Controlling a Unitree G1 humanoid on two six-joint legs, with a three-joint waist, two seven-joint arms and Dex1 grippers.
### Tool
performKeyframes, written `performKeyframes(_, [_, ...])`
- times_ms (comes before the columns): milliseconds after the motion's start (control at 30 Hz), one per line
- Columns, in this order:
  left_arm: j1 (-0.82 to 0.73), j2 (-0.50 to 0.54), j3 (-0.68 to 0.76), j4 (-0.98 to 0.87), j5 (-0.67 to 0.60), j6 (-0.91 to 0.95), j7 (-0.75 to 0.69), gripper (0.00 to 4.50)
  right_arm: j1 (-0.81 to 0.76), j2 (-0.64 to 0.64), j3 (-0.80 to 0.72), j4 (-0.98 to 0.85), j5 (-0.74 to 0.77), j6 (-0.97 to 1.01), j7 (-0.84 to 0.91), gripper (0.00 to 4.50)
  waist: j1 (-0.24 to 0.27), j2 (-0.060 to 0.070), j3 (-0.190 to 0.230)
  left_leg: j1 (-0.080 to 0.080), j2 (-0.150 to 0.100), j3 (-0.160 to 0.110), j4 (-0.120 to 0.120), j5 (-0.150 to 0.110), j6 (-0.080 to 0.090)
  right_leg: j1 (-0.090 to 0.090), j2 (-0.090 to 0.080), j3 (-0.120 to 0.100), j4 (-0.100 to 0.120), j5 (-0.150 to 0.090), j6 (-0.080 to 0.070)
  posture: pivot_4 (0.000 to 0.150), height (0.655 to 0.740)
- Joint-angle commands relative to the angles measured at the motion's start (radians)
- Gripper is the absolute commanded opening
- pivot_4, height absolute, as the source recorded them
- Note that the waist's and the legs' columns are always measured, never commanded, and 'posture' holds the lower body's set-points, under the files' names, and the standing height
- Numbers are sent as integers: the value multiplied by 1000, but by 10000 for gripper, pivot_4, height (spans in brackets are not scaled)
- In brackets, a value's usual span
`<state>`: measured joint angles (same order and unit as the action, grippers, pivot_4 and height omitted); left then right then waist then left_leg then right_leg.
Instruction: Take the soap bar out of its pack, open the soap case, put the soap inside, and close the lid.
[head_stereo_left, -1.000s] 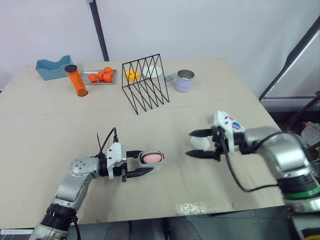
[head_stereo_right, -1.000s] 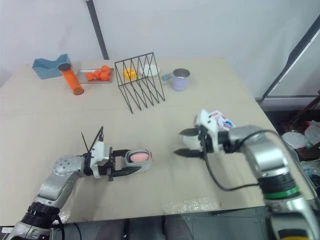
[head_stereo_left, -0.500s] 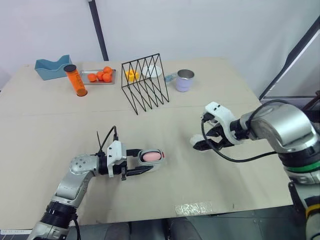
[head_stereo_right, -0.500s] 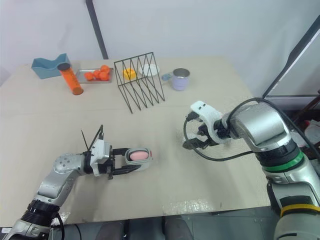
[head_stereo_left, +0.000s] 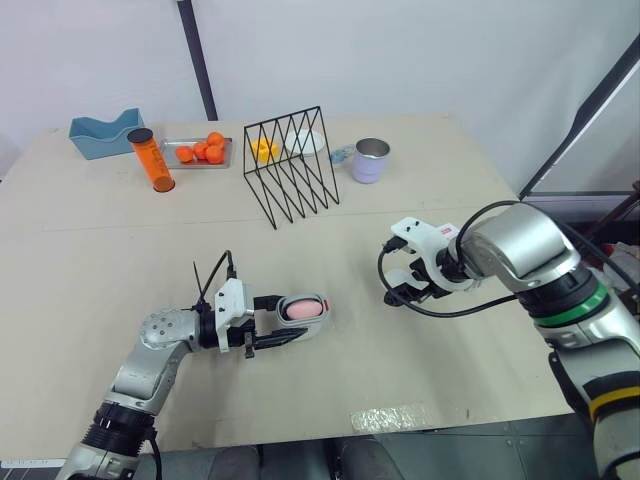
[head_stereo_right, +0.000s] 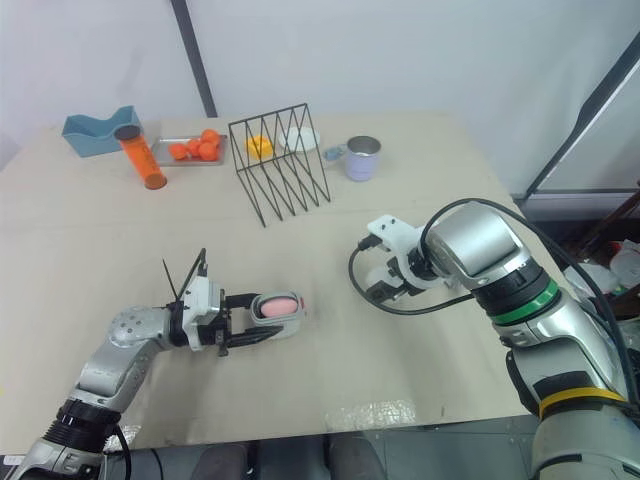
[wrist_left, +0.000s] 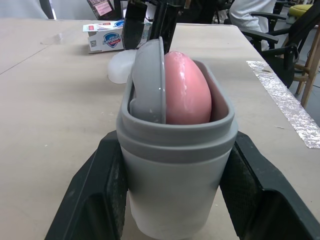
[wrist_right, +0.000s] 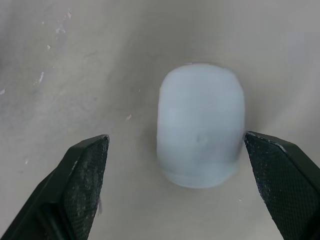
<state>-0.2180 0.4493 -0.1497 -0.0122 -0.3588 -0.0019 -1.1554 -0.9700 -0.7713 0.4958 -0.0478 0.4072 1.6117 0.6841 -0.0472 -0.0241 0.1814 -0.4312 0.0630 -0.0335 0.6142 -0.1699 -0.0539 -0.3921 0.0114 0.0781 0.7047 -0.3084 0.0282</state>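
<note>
Quick update from us: over the last second the right gripper (wrist_right: 174, 138) has swung round from lying level beside the lid (wrist_right: 200, 132) to pointing straight down at it. Its two fingers are spread wide, one on each side of the lid, with bare table (head_stereo_left: 120, 250) showing in one gap and the other fingertip right up at the lid's edge, so the lid isn't gripped yet. The left side hasn't budged.

We read that as the last stretch of the job. The soap (wrist_left: 187, 90) is already out of its pack (wrist_left: 106, 41) and sitting in the soap case (wrist_left: 175, 150), so the only thing left is grabbing the lid and getting it on. The top-down pose looks like the setup for that grab.

Where things are: the case sits on the table near the front, left of centre, opening up, with the left gripper (head_stereo_left: 285, 322) clamped on its two long sides. The lid lies flat on the table well to the right of it, and the pack is just beyond the lid.

Looks-wise, the lid is a milky, rounded-off oblong dome with a tiny dimple in the middle. It looks smooth and low, so we'd guess it could skid out of a sloppy pinch. The case is plain grey with a stepped rim. The pink soap is egg-shaped and pokes above that rim. A grey insert (wrist_left: 149, 80) is propped on edge next to the soap, and we suspect it might get in the way of the lid seating.
</note>
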Motion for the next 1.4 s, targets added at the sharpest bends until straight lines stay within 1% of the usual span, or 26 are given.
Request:
performKeyframes(33, [4, 2, -5, -37, -11, 3, -3, 20559, -25, 7, 23, 26, -7, -10, -10, 44352, 0, 0, 0, 0, 0, 0, 0, 0, 0, 0, 0, 0, 0, 0, 0, 1500, 7400])
performKeyframes(400, [21, 4, -14, -58, -9, 11, 0, 20559, -36, 28, 46, 101, -16, -40, -20, 44352, 0, 0, 0, 0, 0, 0, 0, 0, 0, 1, 0, 0, -1, 0, 0, 1500, 7400])
performKeyframes(433, [21, 4, -15, -58, -9, 11, 1, 20559, -35, 28, 49, 106, -19, -44, -20, 42155, 0, -1, 0, 0, 0, 0, 0, 0, 0, 1, 0, 0, -1, 0, 0, 1500, 7400])
performKeyframes(500, [21, 3, -16, -57, -8, 12, 2, 20559, -32, 28, 57, 115, -26, -55, -22, 35558, 0, -1, 0, 0, 0, 0, 0, 0, 0, 1, 0, 0, -1, 0, 0, 1500, 7400])
performKeyframes(533, [20, 2, -16, -57, -8, 12, 3, 20559, -30, 28, 59, 119, -30, -60, -21, 30053, 0, -1, 0, 0, 0, 0, 0, 0, 0, 1, 0, 0, -1, 0, 0, 1500, 7400])
performKeyframes(633, [21, 1, -16, -60, -9, 15, 6, 20559, -25, 27, 64, 125, -41, -71, -19, 18634, -1, -1, -1, 0, 0, 0, 0, 0, 1, 1, 0, 0, -1, 0, 0, 1500, 7400])
performKeyframes(833, [23, 3, -15, -66, -9, 20, 10, 20559, -22, 15, 83, 127, -57, -98, 2, 18504, -1, -1, -1, 1, 0, 0, 0, 0, 1, 1, 0, 0, -1, 0, 0, 1500, 7400])
performKeyframes(933, [23, 4, -14, -68, -10, 22, 11, 20559, -21, -5, 106, 108, -60, -148, 41, 18504, -1, -2, -1, 1, 0, 0, 0, 0, 1, 1, 0, 0, -1, 0, 0, 1500, 7400])
performKeyframes(967, [23, 4, -14, -68, -10, 23, 11, 20559, -19, -13, 110, 96, -64, -185, 60, 18504, -1, -2, -1, 1, 0, 0, 0, 0, 1, 1, 0, 0, -2, 0, 0, 1500, 7400])
performKeyframes(1033, [23, 6, -13, -69, -12, 26, 9, 20559, -19, -53, 137, 52, -87, -321, 137, 18504, -1, -1, -1, 0, 0, 0, 0, 0, 1, 1, 0, 0, -2, 0, 1, 1500, 7400])
performKeyframes(1100, [21, 7, -11, -71, -16, 30, 7, 20559, -15, -77, 123, 16, -91, -444, 216, 18504, -1, -1, 0, 0, 0, 0, 0, -1, 1, 0, 0, 0, -2, -1, 1, 1500, 7400])
performKeyframes(1167, [17, 7, -10, -70, -19, 34, 4, 20559, -18, -130, 145, -28, -121, -578, 325, 18504, -1, 1, 1, 0, 0, 1, 0, -1, 2, 0, 0, 0, -2, -1, 1, 1500, 7400])
performKeyframes(1300, [3, 3, -12, -66, -27, 40, -4, 20559, -22, -173, 110, -68, -139, -764, 483, 18504, 0, 1, 1, -1, 0, 0, 0, -2, 3, 0, 0, 0, -4, 0, 1, 1500, 7400])
performKeyframes(1400, [-4, 1, -17, -69, -32, 49, -14, 20559, -45, -199, 97, -74, -164, -859, 590, 18504, 0, 1, 1, -1, 0, 0, 0, -2, 3, 0, 0, 0, -4, -1, 1, 1500, 7400])
